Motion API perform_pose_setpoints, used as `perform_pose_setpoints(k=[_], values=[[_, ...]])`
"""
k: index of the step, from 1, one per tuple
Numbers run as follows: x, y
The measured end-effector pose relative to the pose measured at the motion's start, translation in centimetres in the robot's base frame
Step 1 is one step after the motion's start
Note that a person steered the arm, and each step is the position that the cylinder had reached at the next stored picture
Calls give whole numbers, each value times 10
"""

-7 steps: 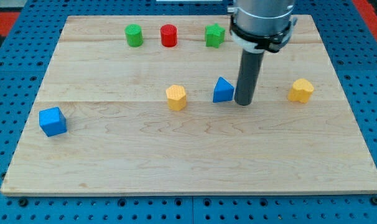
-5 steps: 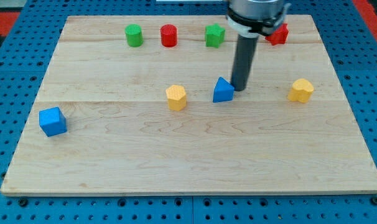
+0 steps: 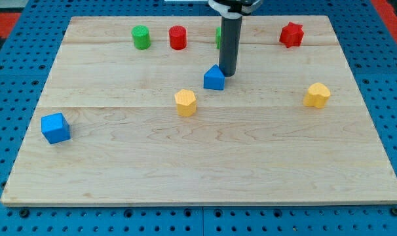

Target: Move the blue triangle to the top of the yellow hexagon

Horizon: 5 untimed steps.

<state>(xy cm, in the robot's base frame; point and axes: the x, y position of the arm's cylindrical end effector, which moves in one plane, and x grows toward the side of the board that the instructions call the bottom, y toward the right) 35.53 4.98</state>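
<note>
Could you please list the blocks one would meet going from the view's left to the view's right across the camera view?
Blue cube → green cylinder → red cylinder → yellow hexagon → blue triangle, with my tip at its right → red star → second yellow block. The green block behind the rod is left out.
</note>
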Motion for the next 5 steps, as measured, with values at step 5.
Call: perform_pose_setpoints(k=[5], values=[[9,-12]])
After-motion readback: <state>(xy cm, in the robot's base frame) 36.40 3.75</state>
